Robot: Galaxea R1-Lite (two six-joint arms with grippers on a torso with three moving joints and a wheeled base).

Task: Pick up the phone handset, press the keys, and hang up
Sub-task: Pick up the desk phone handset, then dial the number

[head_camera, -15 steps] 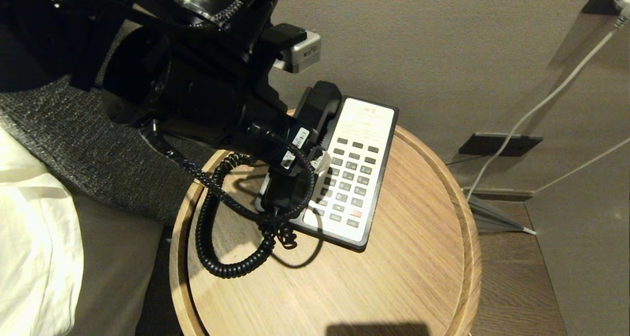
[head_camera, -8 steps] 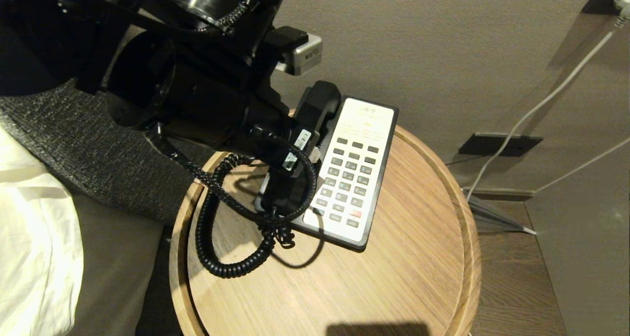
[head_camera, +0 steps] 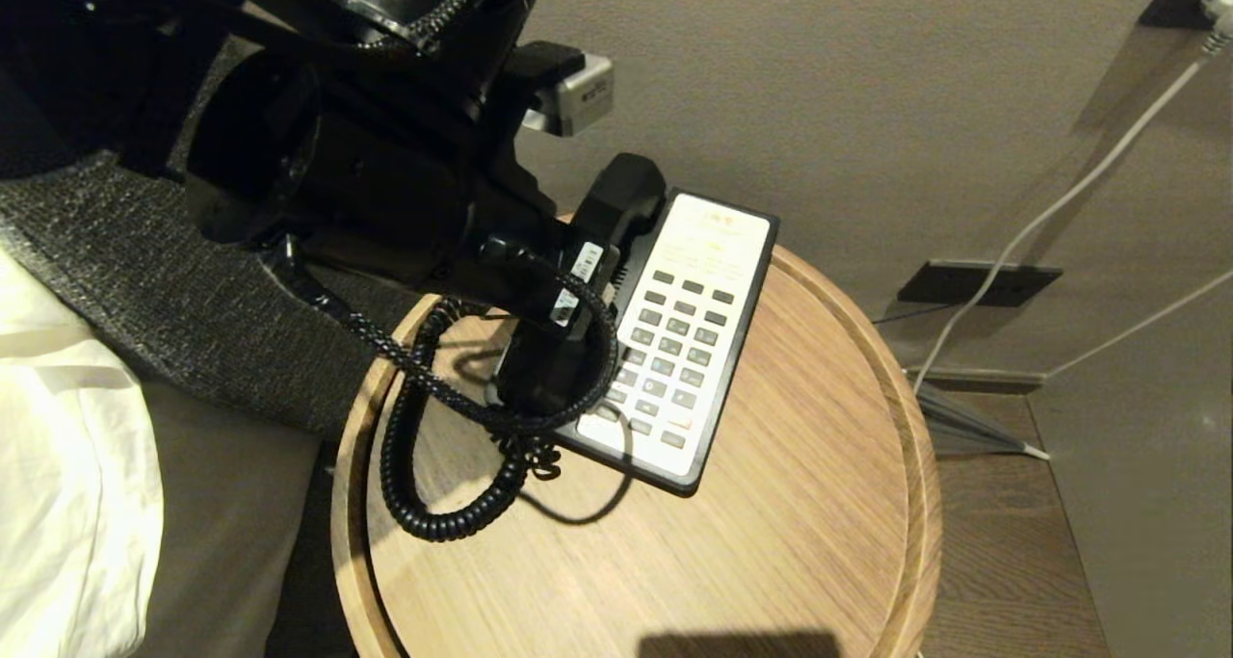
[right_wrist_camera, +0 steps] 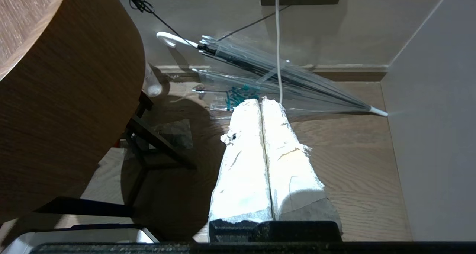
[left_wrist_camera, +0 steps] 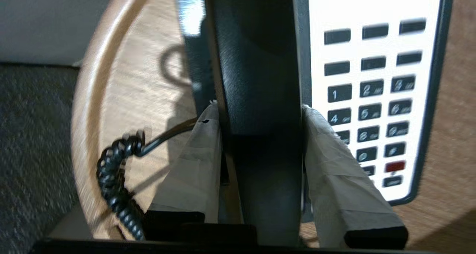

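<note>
The left gripper point(left_wrist_camera: 260, 135) pinches the long black plastic phone handset point(left_wrist_camera: 260, 71) across its narrow middle, one taped finger point(left_wrist_camera: 200, 161) pressed on each flank. This cross-wise hold is judged to suit the shape: the thick rounded ends on either side of the grip would keep the receiver from sliding out lengthwise.

The handset lies in, or barely above, its cradle on the left side of the black-and-white phone base point(head_camera: 718, 253) (whether it has cleared the cradle cannot be told). Its long axis runs parallel to the base, from the near-left edge of the round wooden table point(head_camera: 828, 504) toward the far edge by the wall. The far rounded end point(head_camera: 624, 181) points at the wall. The black coiled cord point(head_camera: 424, 504) loops off the near end onto the table's left edge.

The small grey rectangular keys point(head_camera: 674, 350) sit exposed in the white faceplate, just beside the handset.

The right gripper point(right_wrist_camera: 262, 161) hangs parked beside the table above the floor, fingers pressed together, holding nothing.
</note>
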